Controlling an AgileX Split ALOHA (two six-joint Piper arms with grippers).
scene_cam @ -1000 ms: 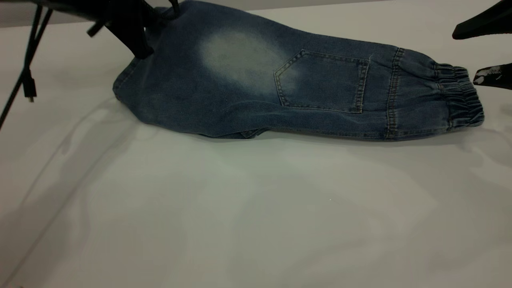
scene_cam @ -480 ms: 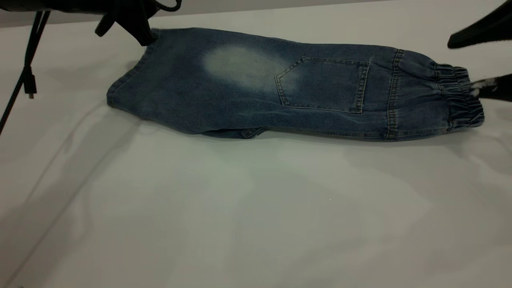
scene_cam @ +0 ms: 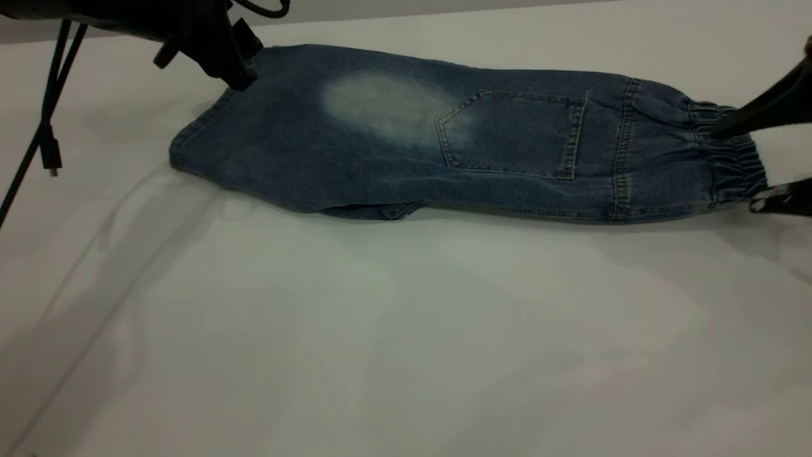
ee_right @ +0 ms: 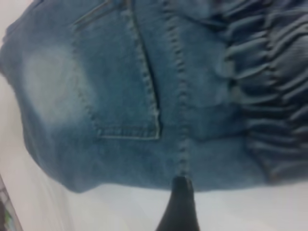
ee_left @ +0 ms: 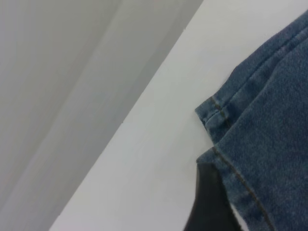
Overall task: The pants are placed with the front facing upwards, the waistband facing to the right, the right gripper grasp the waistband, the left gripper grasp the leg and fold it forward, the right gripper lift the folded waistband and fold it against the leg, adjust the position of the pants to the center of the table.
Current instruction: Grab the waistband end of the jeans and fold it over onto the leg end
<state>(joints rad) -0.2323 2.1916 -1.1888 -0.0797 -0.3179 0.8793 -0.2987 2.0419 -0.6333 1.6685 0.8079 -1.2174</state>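
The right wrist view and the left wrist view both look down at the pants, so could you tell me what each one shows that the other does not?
Only the right wrist view shows the gathered waistband, the patch pocket, a pale faded oval and one finger of the right gripper. Only the left wrist view shows the leg hem with its tan stitching, and a finger of the left gripper beside that hem. Both show blue denim of the pants lying on the white table.

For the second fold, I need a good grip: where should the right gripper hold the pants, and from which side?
Probably the waistband, the gathered elastic end of the pants, taken from the table's right side. The pleats give a thick, raised edge there, and the right gripper already stands open with one finger above and one below it. The left gripper is at the leg hem.
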